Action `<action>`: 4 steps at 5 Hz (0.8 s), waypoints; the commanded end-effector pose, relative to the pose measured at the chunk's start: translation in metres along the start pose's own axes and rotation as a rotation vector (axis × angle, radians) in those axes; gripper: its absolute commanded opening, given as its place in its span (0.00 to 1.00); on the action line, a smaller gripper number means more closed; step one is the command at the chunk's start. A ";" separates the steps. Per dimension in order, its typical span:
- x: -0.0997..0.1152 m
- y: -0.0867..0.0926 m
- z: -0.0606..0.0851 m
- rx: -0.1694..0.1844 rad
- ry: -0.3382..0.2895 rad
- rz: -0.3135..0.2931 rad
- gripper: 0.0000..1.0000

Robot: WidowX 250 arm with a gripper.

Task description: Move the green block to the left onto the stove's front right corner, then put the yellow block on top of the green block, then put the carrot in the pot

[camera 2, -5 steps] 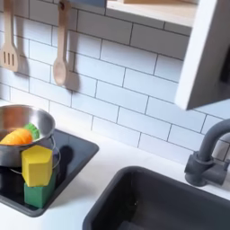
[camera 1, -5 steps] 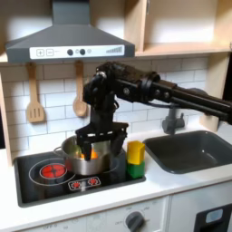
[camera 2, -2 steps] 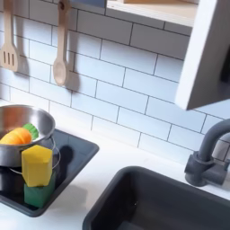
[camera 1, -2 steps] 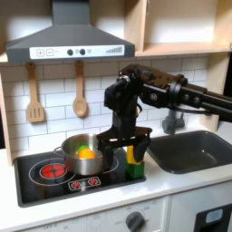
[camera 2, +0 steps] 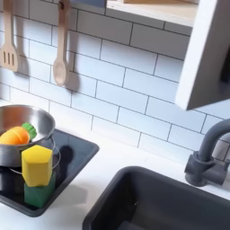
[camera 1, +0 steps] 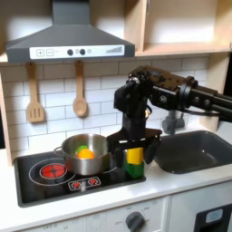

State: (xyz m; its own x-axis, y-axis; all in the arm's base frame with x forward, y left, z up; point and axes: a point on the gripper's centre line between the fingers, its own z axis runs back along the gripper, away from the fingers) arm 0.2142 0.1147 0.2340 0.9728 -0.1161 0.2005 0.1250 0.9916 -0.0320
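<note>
— As you read the first exterior view from its left, what sits on the counter?

— The stove (camera 1: 36,186), black with red rings, set in a white counter (camera 1: 181,181). On it stands the pot (camera 1: 86,161) holding the carrot (camera 1: 84,153). At the stove's front right corner the yellow block (camera 1: 134,156) rests on the green block (camera 1: 134,169).

— And the gripper (camera 1: 139,142)?

— It hangs right over the stacked blocks, its fingers spread either side of the yellow one; whether they touch it I cannot tell.

— Further right?

— A dark sink (camera 1: 195,149) with a grey tap (camera 1: 172,118). Behind runs white tile, with a wooden spatula and a wooden spoon hung under a grey hood (camera 1: 68,41).

— The second exterior view?

— Pot (camera 2: 18,121), carrot (camera 2: 13,136), yellow block (camera 2: 37,165) on green block (camera 2: 38,193), stove (camera 2: 76,153), sink (camera 2: 162,202).
</note>
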 end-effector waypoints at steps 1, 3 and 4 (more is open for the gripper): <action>0.002 -0.002 -0.001 0.012 -0.014 -0.002 1.00; 0.010 0.005 0.000 0.063 -0.071 -0.002 1.00; 0.010 0.005 0.000 0.063 -0.071 -0.001 1.00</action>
State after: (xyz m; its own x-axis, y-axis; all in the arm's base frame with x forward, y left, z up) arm 0.2249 0.1189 0.2363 0.9561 -0.1156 0.2692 0.1118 0.9933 0.0294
